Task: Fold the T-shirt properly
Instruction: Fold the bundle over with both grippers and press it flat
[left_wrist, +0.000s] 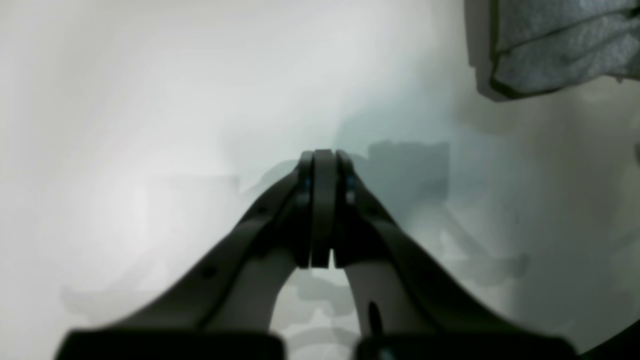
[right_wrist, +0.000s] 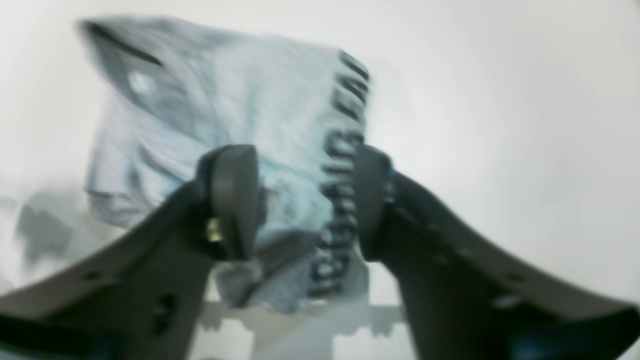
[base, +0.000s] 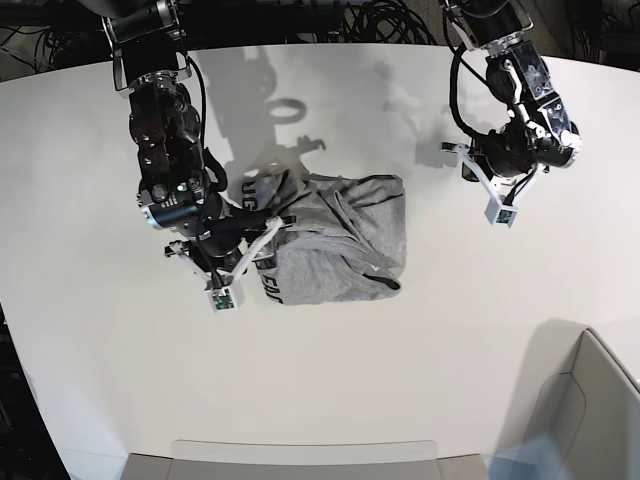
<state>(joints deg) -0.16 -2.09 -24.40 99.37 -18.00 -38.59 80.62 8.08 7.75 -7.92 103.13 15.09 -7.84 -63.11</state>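
Note:
The heather-grey T-shirt (base: 340, 240) lies as a folded bundle at the middle of the white table, with black lettering along its left edge (right_wrist: 345, 165). My right gripper (right_wrist: 305, 200) stands open over that lettered edge, one finger on each side of it, well above the cloth; in the base view this gripper (base: 272, 232) sits at the shirt's left border. Off to the shirt's right, my left gripper (left_wrist: 322, 160) is shut with nothing in it, over bare table (base: 455, 152). A corner of the T-shirt (left_wrist: 565, 45) shows at the upper right of the left wrist view.
A grey bin (base: 590, 400) stands at the table's front right corner. A flat grey tray edge (base: 300, 455) runs along the front. Cables hang behind the table's far edge (base: 340, 20).

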